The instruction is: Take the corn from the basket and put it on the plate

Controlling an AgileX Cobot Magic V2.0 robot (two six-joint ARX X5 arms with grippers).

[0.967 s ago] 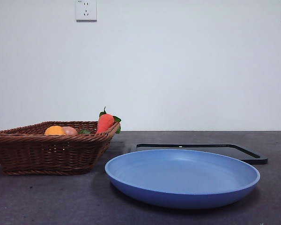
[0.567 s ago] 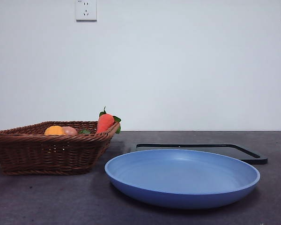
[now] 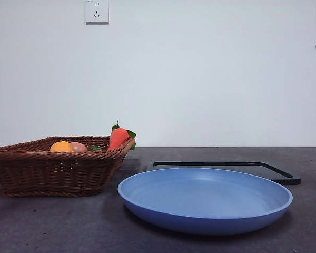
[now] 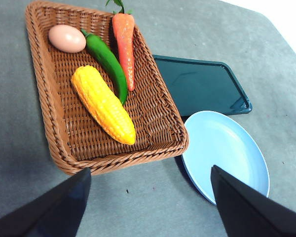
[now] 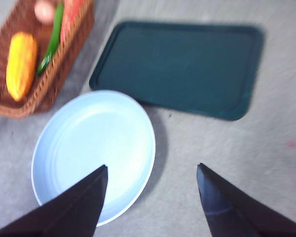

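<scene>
Corn (image 4: 103,104) lies in the basket (image 4: 47,98), flat on the woven floor, slanted across the middle with one end towards the near rim and the other pointing up at the egg (image 4: 66,38) in the far corner. A green pepper (image 4: 107,61) runs alongside it on the plate's side, just touching or nearly so, and the carrot (image 4: 126,47) leans up against the basket wall beyond that, leaves poking over the rim. So the cob has open wicker on its outer flank, which looks like the easier side for a jaw to slip in.

Left claw (image 4: 148,207) hangs high above the basket's near rim, jaws spread wide, nothing between them. It reads as a waiting pose lined up for a descent, though nothing has been gripped yet.

Moving across: the plate (image 4: 227,153) sits on the bench (image 4: 197,29) just beside the basket's corner, bare and ready, close enough that the carry should be short. Behind the plate, further from the basket, rests the black tray (image 4: 200,86), which plays no part here.

Right claw (image 5: 150,197) hovers over the plate's far edge, jaws likewise wide apart and empty; in the front view only a dark tip shows at the top corner, well above the plate.
</scene>
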